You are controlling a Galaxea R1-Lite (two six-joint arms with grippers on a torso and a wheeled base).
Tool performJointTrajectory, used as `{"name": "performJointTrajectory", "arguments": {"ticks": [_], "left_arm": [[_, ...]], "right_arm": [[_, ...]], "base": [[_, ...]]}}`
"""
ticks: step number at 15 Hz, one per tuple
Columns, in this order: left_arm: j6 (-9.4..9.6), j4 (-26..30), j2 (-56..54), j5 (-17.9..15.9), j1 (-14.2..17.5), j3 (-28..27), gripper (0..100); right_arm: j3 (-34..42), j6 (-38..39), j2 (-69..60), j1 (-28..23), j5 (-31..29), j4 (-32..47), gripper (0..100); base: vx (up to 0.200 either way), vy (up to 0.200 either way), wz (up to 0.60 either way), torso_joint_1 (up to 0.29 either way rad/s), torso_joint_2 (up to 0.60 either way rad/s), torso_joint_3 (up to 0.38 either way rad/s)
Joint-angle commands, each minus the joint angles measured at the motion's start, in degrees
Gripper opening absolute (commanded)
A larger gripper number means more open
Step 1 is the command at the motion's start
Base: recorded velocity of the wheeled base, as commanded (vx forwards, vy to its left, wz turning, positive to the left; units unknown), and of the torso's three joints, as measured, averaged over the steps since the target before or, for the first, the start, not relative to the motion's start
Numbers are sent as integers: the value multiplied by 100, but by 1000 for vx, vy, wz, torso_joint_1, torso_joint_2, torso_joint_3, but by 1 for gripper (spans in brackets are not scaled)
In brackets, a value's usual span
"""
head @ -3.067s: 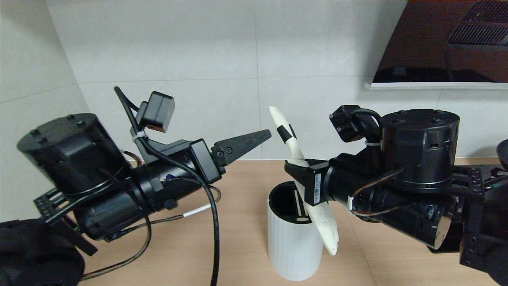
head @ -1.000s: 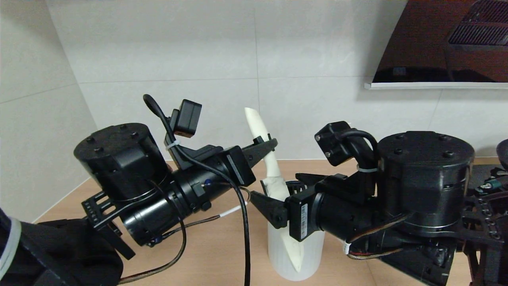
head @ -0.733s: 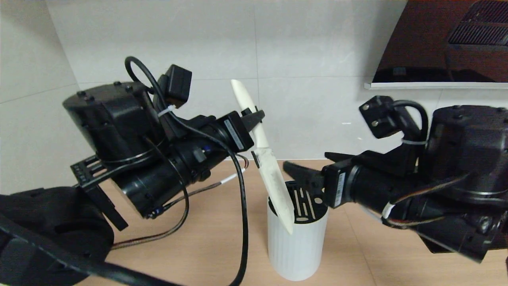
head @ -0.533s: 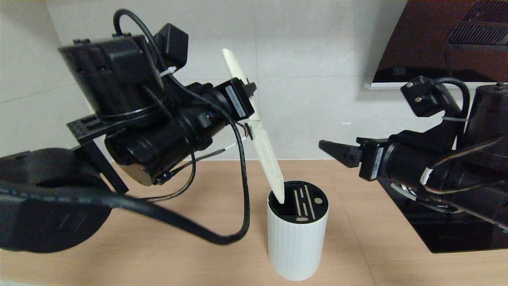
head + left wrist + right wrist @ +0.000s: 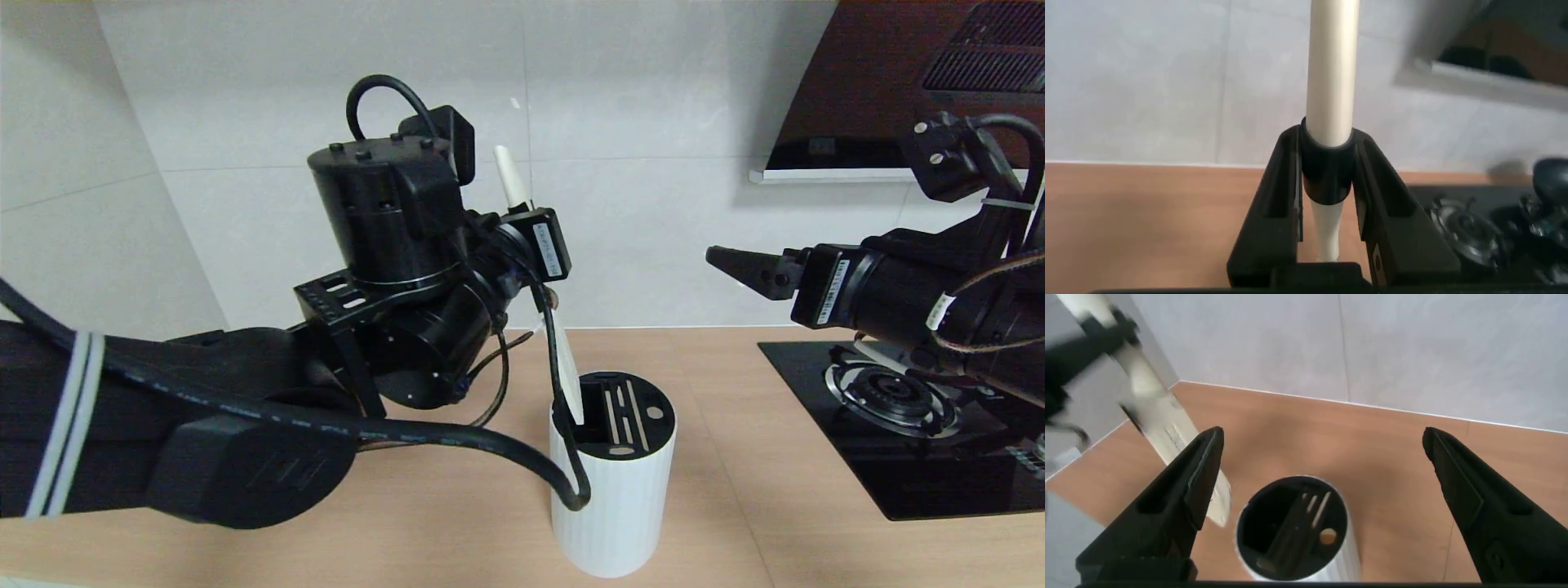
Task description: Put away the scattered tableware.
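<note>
Inside the closed left gripper [image 5: 1328, 157], white knife [image 5: 508, 173], tip at the holder [image 5: 612, 506] (right gripper [image 5: 1321, 443] open).

In the left wrist view, the cream-white knife's [image 5: 1331, 73] handle runs off the picture's edge beyond the left claw [image 5: 1328, 155]. Its lower part is hidden behind the claw's base. In the head view a black cable [image 5: 457, 441] crosses the blade, so it is unclear whether the tip is inside the white ribbed cylindrical holder [image 5: 608, 510] or just at its rim. The black gas hob [image 5: 890, 400] on the desk [image 5: 718, 367] is cut by the edge and partly covered by the right arm.
</note>
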Motion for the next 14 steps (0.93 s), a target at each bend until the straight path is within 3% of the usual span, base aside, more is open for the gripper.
{"name": "performJointTrajectory", "arguments": {"ticks": [1,2,7,11,14], "left_arm": [[106,-288,463,117,-151,-8,0],[141,-420,569,117,-151,-8,0],[730,-1378,1166,381,-221,10,0],[748,-1386,1254,399,-230,45,0],[757,-1360,1280,407,-423,230,0]], "right_arm": [[7,-4,26,-13,-2,-12,100],[7,-4,52,-13,-2,-3,100],[7,-4,131,-13,-2,-12,100],[7,-4,158,-13,-2,-21,100],[16,-4,193,-13,7,-21,100]], "base": [[0,0,0,0,0,0],[0,0,0,0,0,0],[0,0,0,0,0,0],[0,0,0,0,0,0],[0,0,0,0,0,0]]}}
